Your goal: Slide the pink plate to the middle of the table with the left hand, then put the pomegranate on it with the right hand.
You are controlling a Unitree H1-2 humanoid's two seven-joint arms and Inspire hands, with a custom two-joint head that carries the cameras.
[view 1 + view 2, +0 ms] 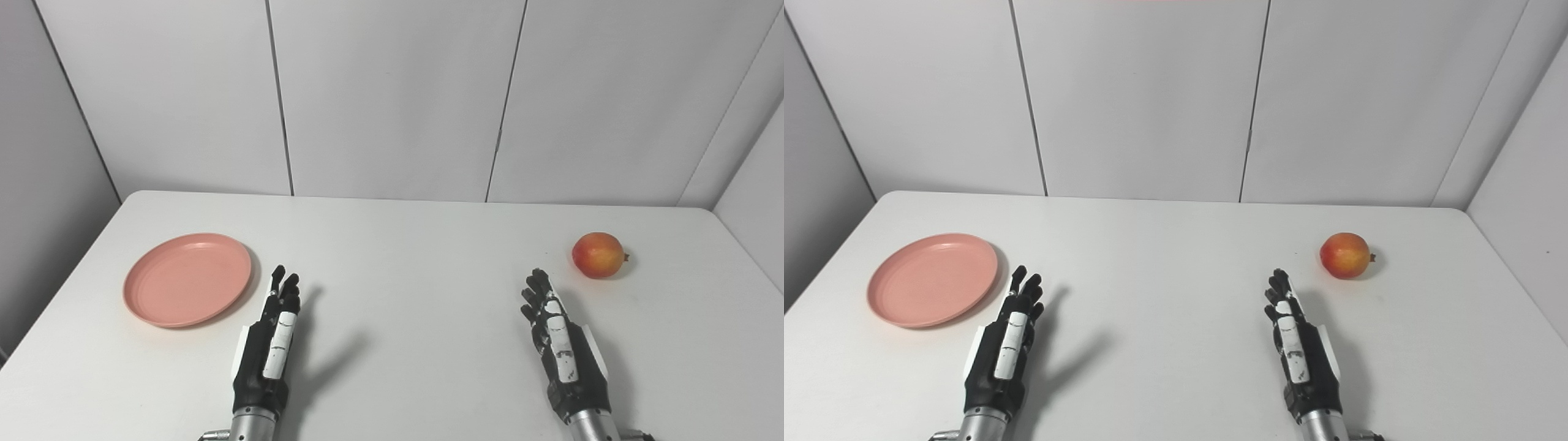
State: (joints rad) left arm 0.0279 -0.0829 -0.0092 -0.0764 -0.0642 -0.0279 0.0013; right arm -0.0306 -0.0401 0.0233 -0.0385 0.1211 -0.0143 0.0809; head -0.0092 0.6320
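On the table (392,245), pink plate (187,278) at 10 o'clock of empty left hand (272,343), pomegranate (598,255) at 1 o'clock of empty right hand (560,343), fingers extended.

Scene is brightly and evenly lit; soft white light is cast from above and somewhat left, since shadows are thrown to the right. A soft grey shadow is laid on the table (404,245) to the right of the left hand (269,349), stretched diagonally. A fainter shadow is seen beside the right hand (1298,349). A thin dark shadow is tucked under the near right rim of the pink plate (187,278), and a small one under the pomegranate (1345,255). No harsh glare is noted; tabletop is near overexposed. Focus is held sharp throughout, no motion blur. Slight vignetting is visible at the corners. Wall panel seams (278,98) appear splayed outward by wide-angle perspective.
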